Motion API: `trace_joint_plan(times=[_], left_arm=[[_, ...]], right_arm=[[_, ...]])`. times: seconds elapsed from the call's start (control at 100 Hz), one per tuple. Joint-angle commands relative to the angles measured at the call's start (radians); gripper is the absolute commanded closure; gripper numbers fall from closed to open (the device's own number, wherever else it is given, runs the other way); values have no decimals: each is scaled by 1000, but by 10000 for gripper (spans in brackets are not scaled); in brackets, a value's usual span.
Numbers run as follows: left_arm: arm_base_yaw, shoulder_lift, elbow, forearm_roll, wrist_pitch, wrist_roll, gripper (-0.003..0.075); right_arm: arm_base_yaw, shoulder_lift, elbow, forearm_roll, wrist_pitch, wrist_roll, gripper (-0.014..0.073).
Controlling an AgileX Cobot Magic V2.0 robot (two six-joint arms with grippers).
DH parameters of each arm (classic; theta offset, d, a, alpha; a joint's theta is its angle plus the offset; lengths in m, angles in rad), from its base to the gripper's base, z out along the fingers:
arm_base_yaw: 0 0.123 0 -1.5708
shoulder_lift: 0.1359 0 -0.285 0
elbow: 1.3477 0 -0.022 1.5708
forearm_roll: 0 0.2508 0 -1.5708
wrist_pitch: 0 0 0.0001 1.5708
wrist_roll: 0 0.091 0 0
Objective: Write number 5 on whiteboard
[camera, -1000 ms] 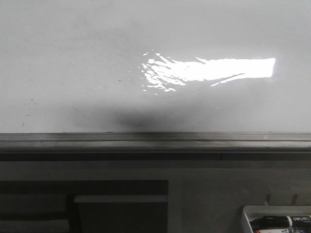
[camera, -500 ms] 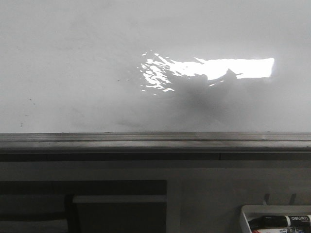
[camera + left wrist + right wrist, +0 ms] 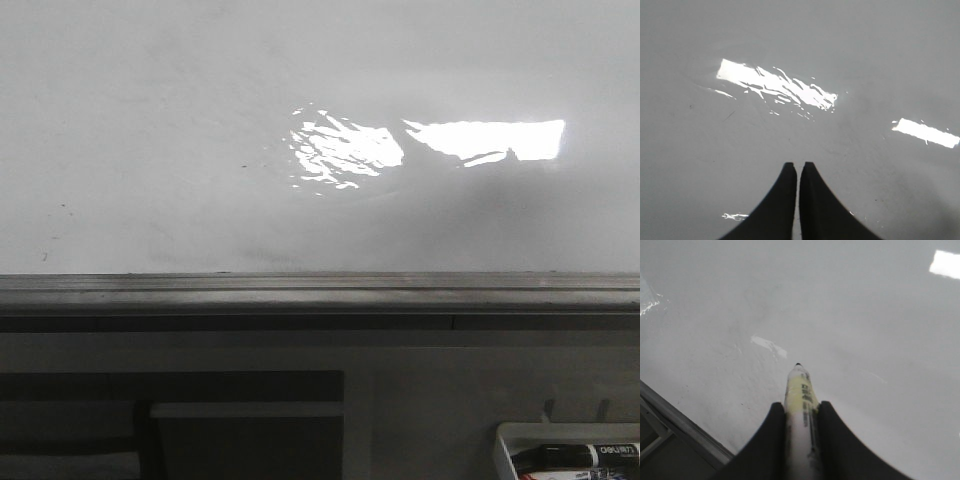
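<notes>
Front view: no gripper in sight; whiteboard (image 3: 180, 130) blank above grey edge rail (image 3: 320, 292), number 5 nowhere drawn. Small tray (image 3: 506, 445) of markers at lower right corner. Dark shadow over glare patch (image 3: 430, 142) half a second ago now faded, splitting the glare in two.

Left wrist view: left gripper (image 3: 798, 167) closed, fingertips all but touching, holding nothing, hanging over bare board.

Right wrist view: right gripper (image 3: 801, 409) clamped round a marker (image 3: 800, 405), tip pointing at board; tip contact impossible to judge.
</notes>
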Motion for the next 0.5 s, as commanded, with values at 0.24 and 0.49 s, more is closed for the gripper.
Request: trace_joint_plan(times=[0.24, 0.49], left_arm=[[1, 10, -27, -11, -68, -8, 741], [1, 10, -27, -11, -70, -8, 741]], right_arm=[[93, 122, -34, -24, -130, 1, 633], [106, 186, -34, -51, -145, 1, 633]])
